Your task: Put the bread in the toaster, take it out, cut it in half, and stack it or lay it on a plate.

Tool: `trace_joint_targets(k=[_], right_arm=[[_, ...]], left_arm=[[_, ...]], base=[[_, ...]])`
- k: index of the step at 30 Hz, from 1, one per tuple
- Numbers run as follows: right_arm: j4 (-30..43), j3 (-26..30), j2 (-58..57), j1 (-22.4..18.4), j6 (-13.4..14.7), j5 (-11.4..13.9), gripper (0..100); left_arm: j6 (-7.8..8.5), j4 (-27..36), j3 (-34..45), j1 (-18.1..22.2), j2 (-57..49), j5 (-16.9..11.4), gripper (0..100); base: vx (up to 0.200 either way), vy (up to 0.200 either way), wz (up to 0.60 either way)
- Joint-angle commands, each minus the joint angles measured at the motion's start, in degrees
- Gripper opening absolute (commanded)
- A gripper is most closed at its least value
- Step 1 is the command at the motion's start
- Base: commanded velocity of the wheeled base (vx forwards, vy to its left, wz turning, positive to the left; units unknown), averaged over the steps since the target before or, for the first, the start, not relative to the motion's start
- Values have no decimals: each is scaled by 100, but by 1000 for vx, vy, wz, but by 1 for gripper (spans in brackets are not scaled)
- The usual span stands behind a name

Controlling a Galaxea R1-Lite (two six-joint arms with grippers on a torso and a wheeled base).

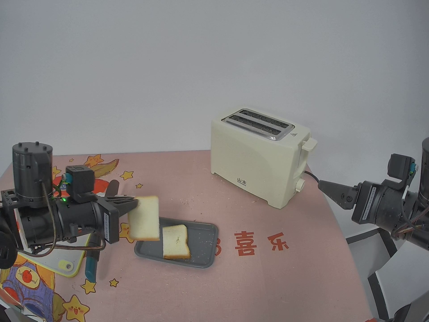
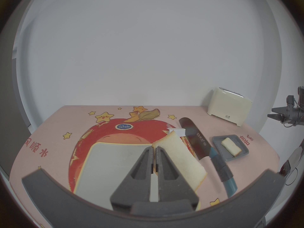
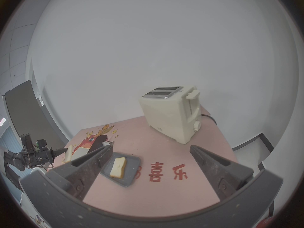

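Left gripper [image 2: 154,152] is clamped on a pale square bread slice [image 1: 144,218]; right gripper [image 3: 151,148] is spread wide, empty. A second bread slice [image 1: 175,242] is laid in a grey rectangular tray [image 1: 203,240].

The left arm [image 1: 58,222] is made of black and dark grey cylindrical links. An upright drum [image 1: 32,168] on it carries a ring of small screws on its cap. A boxy black camera module [image 1: 80,182] with a teal plug is mounted at the wrist, with a small green light glowing just below it. Thin dark cables [image 1: 52,233] loop alongside, and a white label strip [image 1: 107,223] marks the flange. The left hand [image 1: 133,203] has dark grey wedge-shaped fingers [image 2: 139,174] with triangular recesses.

The right arm [image 1: 389,206] is built the same way, with its own camera box [image 1: 401,165], white label [image 1: 369,203] and brownish cables [image 1: 409,229]. The right hand [image 3: 150,148] has scuffed, pale-speckled fingers [image 3: 218,170] with small screws near their roots.
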Motion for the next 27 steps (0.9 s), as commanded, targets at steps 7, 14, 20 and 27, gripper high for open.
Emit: trace_joint_targets(k=[7, 14, 20, 27], right_arm=[[-13, 0, 21, -7, 1, 3, 100], [-13, 0, 4, -7, -8, 12, 100], [-13, 0, 21, -7, 1, 12, 100], [-13, 0, 4, -7, -8, 12, 100]], left_arm=[[83, -12, -506, 3, 1161, -204, 0], [66, 23, -603, -15, 1415, -221, 0], [-453, 23, -418, -41, 1415, -212, 0], [-585, -12, -234, -120, 1424, -239, 0]], base=[[0, 0, 0], [0, 0, 0], [0, 0, 0], [0, 0, 0]])
